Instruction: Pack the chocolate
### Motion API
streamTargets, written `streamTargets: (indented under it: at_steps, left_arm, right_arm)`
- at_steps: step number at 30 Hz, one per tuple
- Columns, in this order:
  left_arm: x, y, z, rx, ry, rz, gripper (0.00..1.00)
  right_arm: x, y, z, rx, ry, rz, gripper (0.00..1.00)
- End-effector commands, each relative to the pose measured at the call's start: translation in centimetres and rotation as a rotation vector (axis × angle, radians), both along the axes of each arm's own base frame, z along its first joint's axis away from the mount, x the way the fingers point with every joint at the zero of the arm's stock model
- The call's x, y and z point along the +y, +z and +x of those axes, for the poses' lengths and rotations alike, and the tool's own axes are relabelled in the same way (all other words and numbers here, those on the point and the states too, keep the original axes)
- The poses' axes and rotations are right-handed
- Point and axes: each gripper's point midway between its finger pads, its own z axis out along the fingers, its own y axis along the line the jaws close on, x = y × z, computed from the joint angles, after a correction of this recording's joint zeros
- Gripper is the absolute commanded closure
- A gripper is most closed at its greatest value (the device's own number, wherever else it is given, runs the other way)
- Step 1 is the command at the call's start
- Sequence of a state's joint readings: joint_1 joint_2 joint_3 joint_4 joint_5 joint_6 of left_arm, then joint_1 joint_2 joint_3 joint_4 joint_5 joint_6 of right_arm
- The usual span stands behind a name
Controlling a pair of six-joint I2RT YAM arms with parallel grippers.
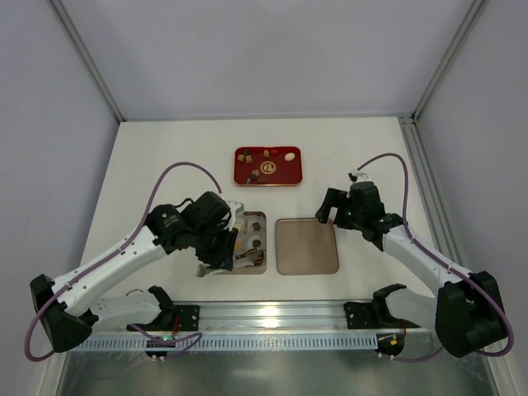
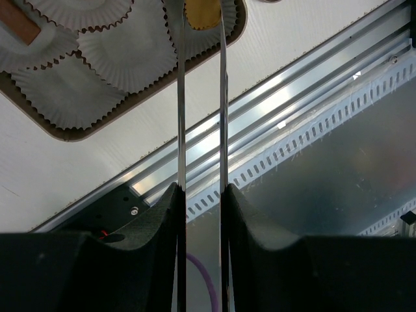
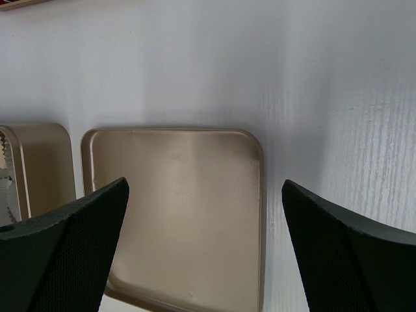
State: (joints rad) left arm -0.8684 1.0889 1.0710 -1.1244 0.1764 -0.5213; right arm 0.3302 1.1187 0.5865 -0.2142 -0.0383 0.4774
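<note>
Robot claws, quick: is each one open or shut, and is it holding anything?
Left gripper: shut on thin silver metal tweezers, with a small round tan chocolate between their tips.
Right gripper: open, holding nothing.

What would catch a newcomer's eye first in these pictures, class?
The red tray, far centre in the top view and dotted with small chocolates, stands out most. Nearer, the left gripper uses its long thin blades to pinch a tan chocolate over a brown-rimmed tin lined with white paper cups. Beside that, the right gripper hangs wide open above a bare gold tin.
</note>
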Motion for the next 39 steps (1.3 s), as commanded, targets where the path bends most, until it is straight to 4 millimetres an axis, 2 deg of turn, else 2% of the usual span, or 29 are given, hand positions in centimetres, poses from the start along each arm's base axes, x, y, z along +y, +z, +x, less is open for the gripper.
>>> streamTargets:
  at_steps: [1, 39]
  left_arm:
    - [-0.98, 0.22, 0.46, -0.017, 0.003, -0.037, 0.69]
    - [-0.86, -0.43, 0.27, -0.004, 0.001, -0.017, 0.63]
  right_arm:
    - [-0.08, 0.73, 0.28, -0.036, -0.014, 0.005, 0.00]
    - [-0.09, 0.72, 0.42, -0.037, -0.016, 0.002, 0.00]
